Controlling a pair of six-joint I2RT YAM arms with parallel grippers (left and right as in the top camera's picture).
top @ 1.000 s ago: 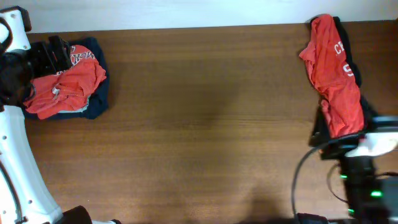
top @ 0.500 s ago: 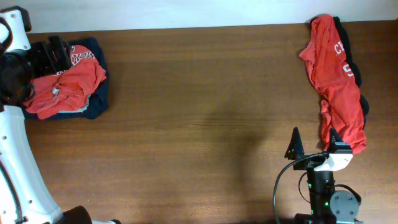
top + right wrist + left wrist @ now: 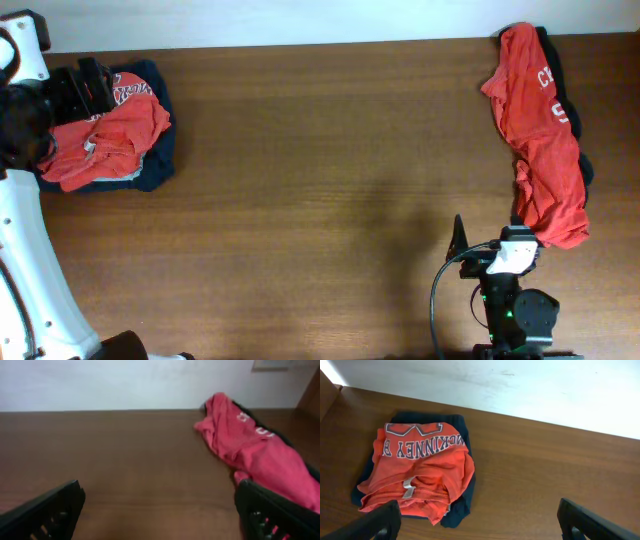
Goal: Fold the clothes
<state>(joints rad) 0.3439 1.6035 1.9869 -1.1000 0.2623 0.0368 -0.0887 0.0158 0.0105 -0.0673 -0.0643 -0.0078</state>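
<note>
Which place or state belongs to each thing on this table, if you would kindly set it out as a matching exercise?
Things:
1. navy shirt
2. McKinney red shirt
3. other red shirt
4. right gripper

Places or states:
A. open and empty, near the front of the table
B. strung out along the right edge
C. far left, underneath the others
D. far left, on top

Pairs: 1-C, 2-D, 3-B, 4-A.
</note>
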